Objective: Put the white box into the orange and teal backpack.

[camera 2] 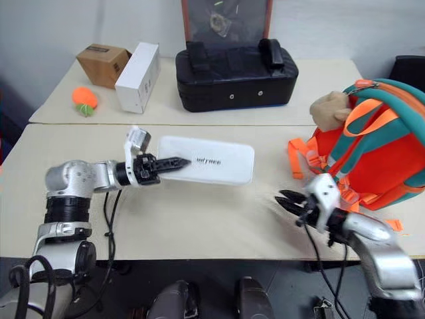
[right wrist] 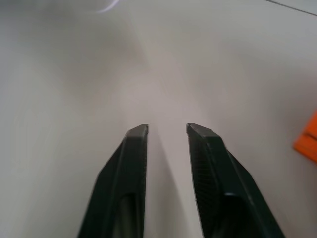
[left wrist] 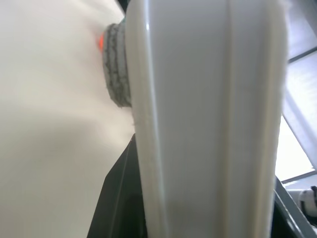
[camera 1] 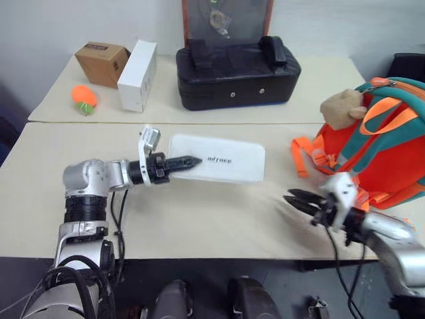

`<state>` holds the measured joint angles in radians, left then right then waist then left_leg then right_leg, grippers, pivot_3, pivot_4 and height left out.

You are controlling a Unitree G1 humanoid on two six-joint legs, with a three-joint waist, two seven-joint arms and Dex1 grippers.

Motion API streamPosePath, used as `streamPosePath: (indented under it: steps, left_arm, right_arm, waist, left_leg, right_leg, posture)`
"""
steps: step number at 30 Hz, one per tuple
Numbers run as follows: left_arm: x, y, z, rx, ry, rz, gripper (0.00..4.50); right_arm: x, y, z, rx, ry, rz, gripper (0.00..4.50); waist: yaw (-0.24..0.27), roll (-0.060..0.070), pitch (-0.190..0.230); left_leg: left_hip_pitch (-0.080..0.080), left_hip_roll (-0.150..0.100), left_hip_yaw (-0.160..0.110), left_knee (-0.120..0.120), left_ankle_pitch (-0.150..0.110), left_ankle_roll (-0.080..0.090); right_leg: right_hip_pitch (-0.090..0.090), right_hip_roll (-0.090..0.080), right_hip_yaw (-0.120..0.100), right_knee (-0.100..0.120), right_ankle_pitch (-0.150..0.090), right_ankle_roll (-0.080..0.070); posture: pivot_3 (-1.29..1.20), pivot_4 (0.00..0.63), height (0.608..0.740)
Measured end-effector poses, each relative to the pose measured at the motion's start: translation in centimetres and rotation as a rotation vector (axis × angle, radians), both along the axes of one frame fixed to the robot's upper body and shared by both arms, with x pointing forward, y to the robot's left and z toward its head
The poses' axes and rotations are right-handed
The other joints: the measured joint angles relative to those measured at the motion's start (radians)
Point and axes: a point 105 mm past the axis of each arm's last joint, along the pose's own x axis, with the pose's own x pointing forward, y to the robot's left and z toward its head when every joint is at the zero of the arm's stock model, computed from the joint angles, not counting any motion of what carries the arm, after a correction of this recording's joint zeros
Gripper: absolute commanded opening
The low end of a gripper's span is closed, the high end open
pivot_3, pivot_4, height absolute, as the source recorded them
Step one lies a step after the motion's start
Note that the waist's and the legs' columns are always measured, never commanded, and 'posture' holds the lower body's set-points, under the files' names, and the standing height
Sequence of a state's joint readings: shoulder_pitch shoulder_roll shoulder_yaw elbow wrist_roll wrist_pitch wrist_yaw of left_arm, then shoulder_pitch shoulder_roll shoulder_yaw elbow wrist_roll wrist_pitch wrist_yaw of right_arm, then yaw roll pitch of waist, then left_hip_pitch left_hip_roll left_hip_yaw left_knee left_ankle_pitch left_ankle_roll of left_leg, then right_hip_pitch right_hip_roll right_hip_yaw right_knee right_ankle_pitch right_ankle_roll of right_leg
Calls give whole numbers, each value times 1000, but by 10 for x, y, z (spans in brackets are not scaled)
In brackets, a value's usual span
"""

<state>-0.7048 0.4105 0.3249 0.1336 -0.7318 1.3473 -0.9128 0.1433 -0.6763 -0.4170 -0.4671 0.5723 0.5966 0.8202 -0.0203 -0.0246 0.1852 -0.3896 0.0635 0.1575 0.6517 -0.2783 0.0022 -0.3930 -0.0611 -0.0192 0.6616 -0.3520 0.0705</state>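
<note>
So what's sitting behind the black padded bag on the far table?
A dark panel in a red-brown frame stands upright behind the black padded bag, against the wall. Its lower edge is covered by the bag, so what it rests on cannot be seen.

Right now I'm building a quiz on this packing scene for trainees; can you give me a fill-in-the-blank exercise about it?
1. The left gripper is closed on one end of the ____ box.
2. The right gripper holds nothing; its fingers are ____.
3. The tan plush keychain hangs on the orange and teal ____.
4. On the far table, the small orange ball lies beside the brown ____ box.

Missing words: white; open; backpack; cardboard
</note>
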Motion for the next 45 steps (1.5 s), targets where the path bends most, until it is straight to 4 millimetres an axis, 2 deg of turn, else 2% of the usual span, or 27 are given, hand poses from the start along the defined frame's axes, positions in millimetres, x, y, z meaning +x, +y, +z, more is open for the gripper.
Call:
streamPosePath:
  steps: [1, 4, 6, 7, 9, 12, 14, 18, 24, 28, 38, 39, 41, 43, 45]
  left_arm:
    - [-1, 1, 1, -6, -9, 16, 1335]
    - [-4, 0, 5, -38, -20, 88, 1335]
    - [-13, 1, 11, -69, -46, 114, 1335]
    - [-17, 1, 14, -79, -59, 119, 1335]
    - [-22, 1, 19, -96, -82, 133, 1335]
    - [-25, -2, 23, -105, -99, 147, 1335]
    - [-25, -2, 23, -101, -99, 165, 1335]
    - [-22, -2, 25, -103, -103, 186, 1335]
    - [-17, 4, 28, -98, -121, 220, 1335]
    - [-17, 3, 30, -81, -135, 209, 1335]
    - [-12, 17, 34, -53, -170, 291, 1335]
    - [-11, 19, 34, -48, -172, 300, 1335]
    - [-9, 23, 34, -39, -170, 323, 1335]
    - [-6, 31, 34, -25, -167, 348, 1335]
    - [-4, 40, 37, -3, -179, 375, 1335]
  right_arm:
    - [-3, -5, 3, 12, 3, -21, 2481]
    - [-15, -28, 18, 60, 3, -142, 3577]
    - [-19, -49, 28, 96, -6, -257, 4293]
    - [-20, -56, 32, 106, -17, -295, 4453]
    - [-17, -66, 38, 121, -42, -350, 4453]
    - [5, -78, 42, 143, -77, -441, 4453]
    - [21, -79, 41, 186, -78, -470, 4453]
    - [57, -62, 42, 313, -73, -434, 4453]
    - [100, -48, 61, 418, -135, -416, 4453]
    - [119, -45, 69, 438, -175, -448, 3578]
    - [118, -21, 63, 412, -167, -295, 188]
    - [116, -19, 66, 415, -172, -269, 6]
    - [112, -14, 72, 412, -179, -215, 6]
    - [103, 0, 80, 406, -162, -89, 6]
    - [90, 22, 94, 394, -136, 95, 6]
  waist:
    - [0, 0, 0]
    - [-4, -1, 0]
    - [-10, -1, 0]
    - [-10, -1, 0]
    - [-10, -1, 0]
    - [-10, -1, 0]
    - [-10, -1, 0]
    - [-10, -1, 0]
    - [-11, -1, 0]
    - [-11, -1, 0]
    - [-11, 0, 0]
    - [-12, 0, 0]
    - [-12, 0, 0]
    - [-13, 0, 1]
    - [-16, 1, 1]
  left_leg:
    - [0, 0, 0, 0, 0, 0]
    - [1, 0, 0, 0, 0, 1]
    - [1, 0, 0, -1, 1, 0]
    - [2, 0, 1, -2, 1, -1]
    - [2, 0, 1, -3, 1, -2]
    - [2, -1, 1, -2, 2, -2]
    - [2, -1, 1, -2, 2, -2]
    - [2, 0, 2, -3, 3, -3]
    - [1, 0, 4, -2, 3, -2]
    - [1, 0, 4, -3, 3, -3]
    - [1, 0, 5, -3, 3, -2]
    - [1, 0, 5, -3, 3, -2]
    - [1, 1, 5, -4, 3, -3]
    - [0, 1, 5, -4, 3, -3]
    - [1, 1, 6, -4, 3, -3]
  right_leg:
    - [1, 0, 0, 0, 0, 0]
    - [1, 0, 0, 0, 1, 1]
    - [1, 1, 1, 0, 1, 1]
    - [1, 1, 1, -1, 1, 1]
    - [1, 2, 1, -1, 1, 1]
    - [1, 2, 2, -1, 1, 1]
    - [0, 3, 2, -1, 1, 1]
    - [-1, 3, 3, -1, 1, 1]
    - [-2, 3, 3, -1, 1, 1]
    - [-2, 3, 3, -1, 1, 1]
    - [-3, 3, 3, -1, 1, 1]
    - [-3, 3, 4, -1, 1, 1]
    - [-3, 3, 3, -1, 1, 1]
    - [-4, 3, 4, -1, 1, 1]
    - [-4, 3, 4, -1, 1, 1]
  posture:
    - [0, 150, 740]
    - [0, 150, 740]
    - [0, 150, 740]
    - [0, 150, 740]
    - [0, 150, 740]
    - [0, 150, 740]
    - [0, 150, 740]
    - [0, 150, 740]
    - [0, 150, 740]
    - [0, 150, 740]
    - [0, 150, 740]
    - [0, 150, 740]
    - [0, 150, 740]
    - [0, 150, 740]
    - [0, 150, 740]
